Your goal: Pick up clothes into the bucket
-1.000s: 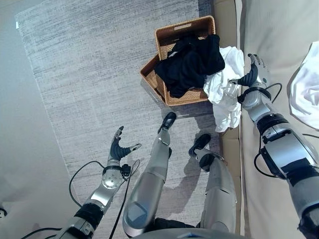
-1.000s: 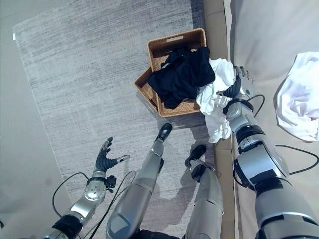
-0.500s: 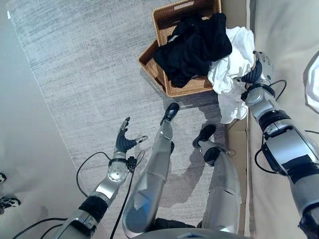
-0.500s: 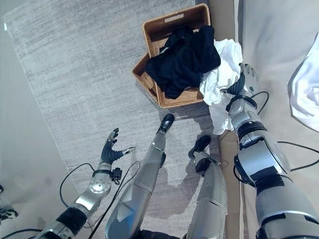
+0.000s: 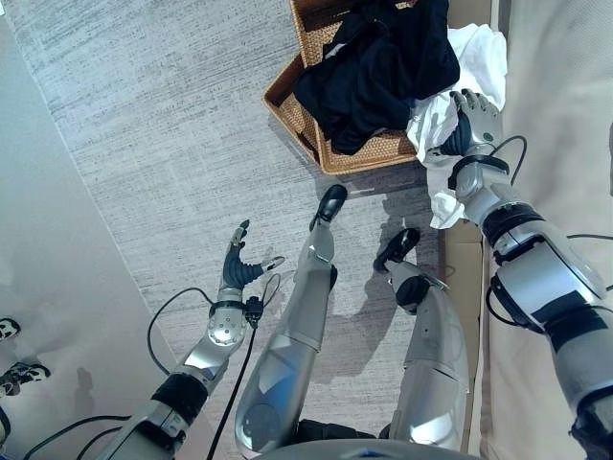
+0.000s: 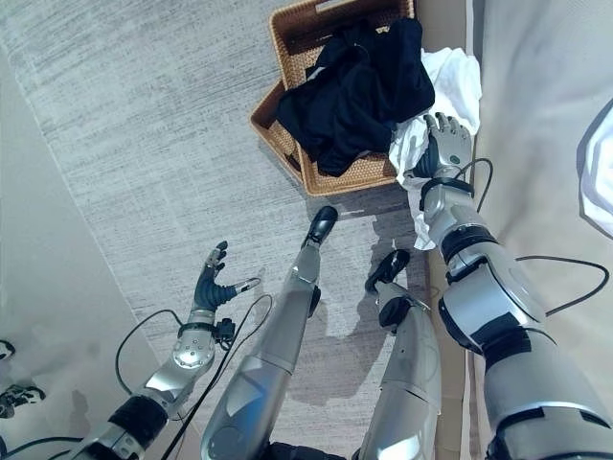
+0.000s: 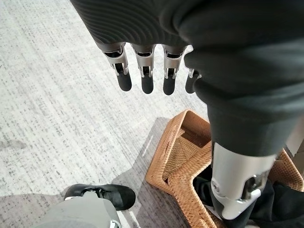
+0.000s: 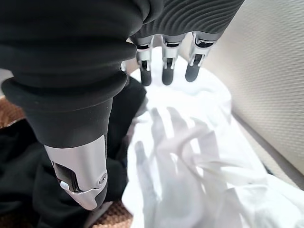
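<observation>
A woven brown basket [image 5: 347, 159] stands on the grey rug, with a pile of black clothes [image 5: 383, 67] draped over its rim. A white garment [image 5: 481, 50] lies bunched against the basket's right side and hangs down toward the floor. My right hand [image 5: 470, 117] hovers just over this white garment [image 8: 190, 156], open, fingers [image 8: 165, 71] straight, and its shadow falls on the cloth. My left hand [image 5: 239, 270] is held open above the rug well to the left of the basket, fingers [image 7: 142, 81] spread and holding nothing.
A beige couch [image 5: 565, 115] runs along the right side, with another white cloth [image 6: 600, 172] lying on it. The grey rug [image 5: 172, 125] stretches left of the basket. A person's shoes [image 5: 11, 376] stand on the bare floor at the lower left.
The camera has shifted, so the basket sits higher in view. My right hand has moved from beside the white garment to over it, closer to the basket. The left hand has barely changed.
</observation>
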Robot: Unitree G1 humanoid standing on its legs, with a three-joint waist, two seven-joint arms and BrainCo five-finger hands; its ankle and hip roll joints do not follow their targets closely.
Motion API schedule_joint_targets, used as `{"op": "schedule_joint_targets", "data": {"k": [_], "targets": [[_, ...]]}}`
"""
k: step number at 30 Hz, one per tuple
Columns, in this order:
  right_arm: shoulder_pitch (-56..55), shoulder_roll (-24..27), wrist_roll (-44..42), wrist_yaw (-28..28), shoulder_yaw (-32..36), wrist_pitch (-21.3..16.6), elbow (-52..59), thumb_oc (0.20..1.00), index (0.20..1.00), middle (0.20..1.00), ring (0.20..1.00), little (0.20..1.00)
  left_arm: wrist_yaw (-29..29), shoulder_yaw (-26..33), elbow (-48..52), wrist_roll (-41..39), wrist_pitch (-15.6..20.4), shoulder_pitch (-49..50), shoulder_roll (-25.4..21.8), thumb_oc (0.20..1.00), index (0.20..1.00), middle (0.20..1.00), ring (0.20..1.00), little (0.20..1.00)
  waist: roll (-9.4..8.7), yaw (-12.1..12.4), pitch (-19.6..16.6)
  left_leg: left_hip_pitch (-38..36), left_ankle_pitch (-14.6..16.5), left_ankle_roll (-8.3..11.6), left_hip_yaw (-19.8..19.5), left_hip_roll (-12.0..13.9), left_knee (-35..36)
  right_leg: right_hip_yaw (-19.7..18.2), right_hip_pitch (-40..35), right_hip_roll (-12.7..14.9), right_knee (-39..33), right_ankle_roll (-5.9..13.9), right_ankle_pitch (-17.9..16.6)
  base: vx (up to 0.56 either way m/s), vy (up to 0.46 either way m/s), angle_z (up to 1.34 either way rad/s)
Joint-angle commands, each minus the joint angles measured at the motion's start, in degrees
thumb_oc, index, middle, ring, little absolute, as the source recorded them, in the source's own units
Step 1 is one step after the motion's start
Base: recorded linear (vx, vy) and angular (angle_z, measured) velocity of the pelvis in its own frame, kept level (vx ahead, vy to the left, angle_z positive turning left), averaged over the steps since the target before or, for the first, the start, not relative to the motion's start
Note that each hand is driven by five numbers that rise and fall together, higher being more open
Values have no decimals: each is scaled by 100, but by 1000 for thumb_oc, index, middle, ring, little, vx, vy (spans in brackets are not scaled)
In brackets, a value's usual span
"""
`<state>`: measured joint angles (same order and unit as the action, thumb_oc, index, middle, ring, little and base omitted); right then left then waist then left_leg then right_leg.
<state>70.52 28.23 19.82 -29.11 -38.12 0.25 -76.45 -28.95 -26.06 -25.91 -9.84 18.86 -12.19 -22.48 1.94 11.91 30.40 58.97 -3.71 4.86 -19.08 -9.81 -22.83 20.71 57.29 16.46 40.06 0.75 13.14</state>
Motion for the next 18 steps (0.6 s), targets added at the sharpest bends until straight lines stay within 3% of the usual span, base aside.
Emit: {"op": "schedule_joint_targets", "data": {"k": [1, 8, 18], "targets": [[331, 269, 13, 30, -179, 39, -185, 1000, 1000, 1000, 1000, 1000, -132, -152, 197, -101, 75, 53, 43, 1000, 1000, 1000, 1000, 1000, 340, -123, -61, -223, 560, -486, 353, -68, -117, -435, -313, 144, -91, 617, -210, 0, 0, 0], [473, 350, -408, 110, 137, 89, -456, 1000, 1000, 1000, 1000, 1000, -156, -167, 339, -181, 48, 32, 21, 1000, 1000, 1000, 1000, 1000, 418, -53, -61, -27, 515, -477, 313, -89, -86, -391, -129, 170, -49, 619, -176, 1, 1, 0], [516, 923, -802, -53, 450, 168, -665, 1000, 1000, 1000, 1000, 1000, -150, -256, 750, -210, 21, 34, -41, 1000, 1000, 1000, 1000, 1000, 533, -17, -61, 288, 544, -504, 371, -139, -182, -409, 178, 267, 99, 636, -147, 6, 7, 1]]}}
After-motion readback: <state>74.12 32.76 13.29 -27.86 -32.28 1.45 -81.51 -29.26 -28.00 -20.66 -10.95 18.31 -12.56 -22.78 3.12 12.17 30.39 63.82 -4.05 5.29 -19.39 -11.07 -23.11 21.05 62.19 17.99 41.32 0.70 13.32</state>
